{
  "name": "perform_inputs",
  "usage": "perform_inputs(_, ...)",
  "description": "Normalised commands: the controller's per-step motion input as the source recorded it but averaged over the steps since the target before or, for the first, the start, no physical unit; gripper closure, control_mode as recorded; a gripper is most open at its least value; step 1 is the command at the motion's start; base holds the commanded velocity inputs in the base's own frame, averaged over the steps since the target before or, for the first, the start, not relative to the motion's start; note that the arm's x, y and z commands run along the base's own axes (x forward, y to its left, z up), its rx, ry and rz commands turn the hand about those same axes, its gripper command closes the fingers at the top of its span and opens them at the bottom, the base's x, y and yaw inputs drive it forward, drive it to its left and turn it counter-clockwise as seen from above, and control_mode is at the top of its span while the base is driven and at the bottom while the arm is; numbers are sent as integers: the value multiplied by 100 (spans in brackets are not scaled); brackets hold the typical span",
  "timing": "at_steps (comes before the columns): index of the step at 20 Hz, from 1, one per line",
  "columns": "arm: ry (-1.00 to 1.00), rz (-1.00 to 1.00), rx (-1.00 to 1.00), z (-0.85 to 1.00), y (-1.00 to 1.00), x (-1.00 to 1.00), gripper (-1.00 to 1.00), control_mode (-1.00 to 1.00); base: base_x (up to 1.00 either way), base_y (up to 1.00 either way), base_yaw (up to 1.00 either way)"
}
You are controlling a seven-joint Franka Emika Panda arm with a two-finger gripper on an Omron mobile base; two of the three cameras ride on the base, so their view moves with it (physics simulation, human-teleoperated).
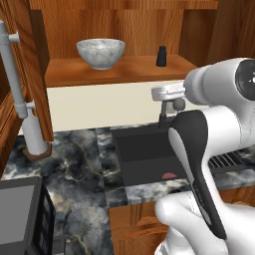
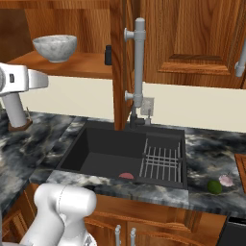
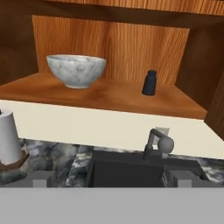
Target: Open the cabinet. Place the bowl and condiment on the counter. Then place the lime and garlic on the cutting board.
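The cabinet (image 1: 124, 22) stands with both doors swung open; its left door's bar handle (image 1: 12, 64) and right door's bar handle (image 2: 139, 62) show. On its shelf sit the pale grey bowl (image 1: 100, 52) (image 3: 77, 70) at the left and the small black condiment (image 1: 161, 56) (image 3: 149, 82) at the right. My gripper (image 3: 111, 177) hangs open and empty in front of the shelf, above the sink, apart from both. The lime (image 2: 215, 187) and the garlic (image 2: 226, 180) lie side by side on the counter (image 2: 206, 144) right of the sink, beside the cutting board (image 2: 241, 166).
A black sink (image 1: 144, 154) with a dark faucet (image 3: 156, 142) and a wire rack (image 2: 163, 163) lies below the shelf. A white paper-towel roll (image 1: 35, 132) stands at the left. A dark appliance (image 1: 20, 214) sits on the near-left counter.
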Motion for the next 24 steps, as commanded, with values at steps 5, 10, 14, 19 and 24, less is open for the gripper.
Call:
perform_inputs(5,-2,-9,0,12,-12,15,-100,-100,0,0,0)
perform_inputs(10,0,-5,0,7,0,19,-100,-100,0,0,0)
perform_inputs(14,0,-3,0,5,-3,16,-100,-100,0,0,0)
perform_inputs(19,0,-1,0,6,-2,23,-100,-100,0,0,0)
perform_inputs(24,0,-2,0,7,1,44,-100,-100,0,0,0)
